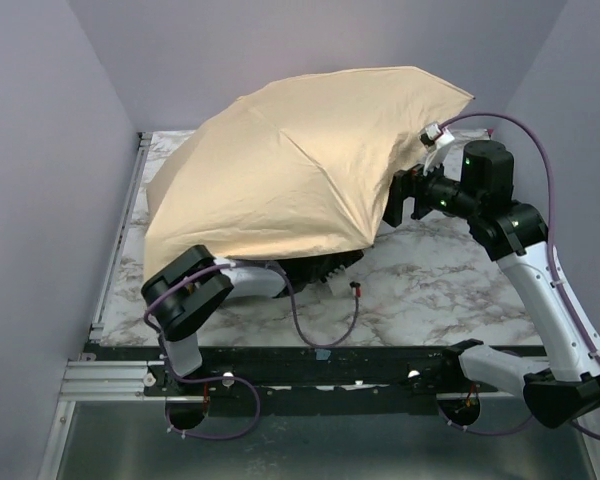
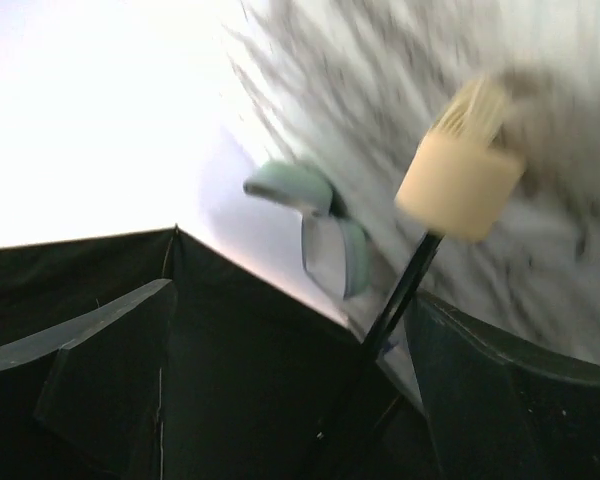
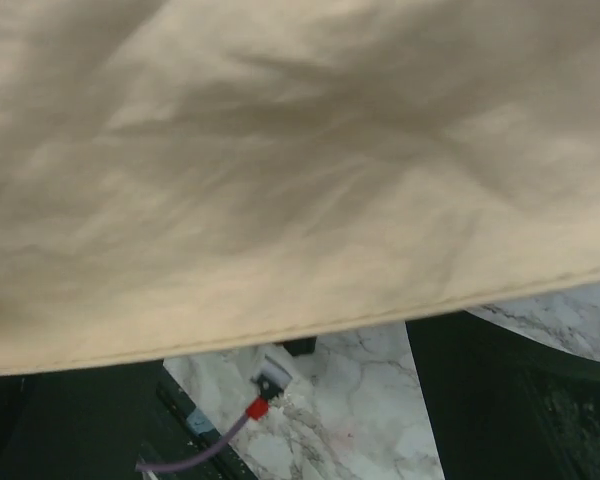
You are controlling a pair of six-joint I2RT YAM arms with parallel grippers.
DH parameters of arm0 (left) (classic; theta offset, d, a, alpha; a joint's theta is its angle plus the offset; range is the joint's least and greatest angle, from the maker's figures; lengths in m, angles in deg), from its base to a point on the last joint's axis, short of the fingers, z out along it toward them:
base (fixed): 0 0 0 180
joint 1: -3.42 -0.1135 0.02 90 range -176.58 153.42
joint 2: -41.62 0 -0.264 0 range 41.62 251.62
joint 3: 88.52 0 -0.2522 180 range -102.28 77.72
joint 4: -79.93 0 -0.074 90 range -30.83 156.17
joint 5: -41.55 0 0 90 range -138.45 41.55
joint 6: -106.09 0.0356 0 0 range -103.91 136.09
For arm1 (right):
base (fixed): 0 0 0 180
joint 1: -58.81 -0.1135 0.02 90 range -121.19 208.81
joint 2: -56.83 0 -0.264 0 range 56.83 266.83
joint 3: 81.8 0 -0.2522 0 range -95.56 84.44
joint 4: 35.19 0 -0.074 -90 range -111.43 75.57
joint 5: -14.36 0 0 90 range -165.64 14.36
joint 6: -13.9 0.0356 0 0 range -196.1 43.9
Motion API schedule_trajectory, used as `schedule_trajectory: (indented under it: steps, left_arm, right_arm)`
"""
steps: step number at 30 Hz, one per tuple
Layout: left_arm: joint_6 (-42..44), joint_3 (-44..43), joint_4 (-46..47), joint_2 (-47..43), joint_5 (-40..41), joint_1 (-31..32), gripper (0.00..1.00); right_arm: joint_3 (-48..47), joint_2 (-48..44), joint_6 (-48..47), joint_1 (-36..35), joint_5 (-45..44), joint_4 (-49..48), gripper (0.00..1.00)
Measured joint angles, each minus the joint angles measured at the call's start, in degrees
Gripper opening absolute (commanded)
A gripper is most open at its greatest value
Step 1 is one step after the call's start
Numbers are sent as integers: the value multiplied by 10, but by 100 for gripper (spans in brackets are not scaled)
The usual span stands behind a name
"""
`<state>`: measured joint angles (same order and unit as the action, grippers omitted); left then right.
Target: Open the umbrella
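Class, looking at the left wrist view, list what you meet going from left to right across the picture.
One dark finger → mint-green sleeve → beige knob handle → the other dark finger.

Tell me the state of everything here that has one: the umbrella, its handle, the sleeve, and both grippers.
umbrella: open, canopy spread, lying tilted on the table.
handle: free, not gripped.
green sleeve: loose near the handle.
left gripper: open, holding nothing, under the canopy.
right gripper: open, holding nothing, at the canopy's edge.
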<state>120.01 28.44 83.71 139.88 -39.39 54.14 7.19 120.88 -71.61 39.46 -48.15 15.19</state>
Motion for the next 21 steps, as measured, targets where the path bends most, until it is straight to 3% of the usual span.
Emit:
schedule_trajectory:
  steps: [4,10,15,21]
  left_arm:
    - [-81,-41,10,60,38,66,99]
    - [-194,-9,32,54,98,120,99]
    - [-336,24,-32,-15,130,176,99]
    - [-510,0,-116,-91,159,219,99]
  right_arm:
    - [0,-7,-2,3,-38,7,100]
    - [25,-70,-7,6,-76,14,100]
    - [81,-139,-10,6,-90,13,100]
    - [173,-216,-49,6,-88,11,100]
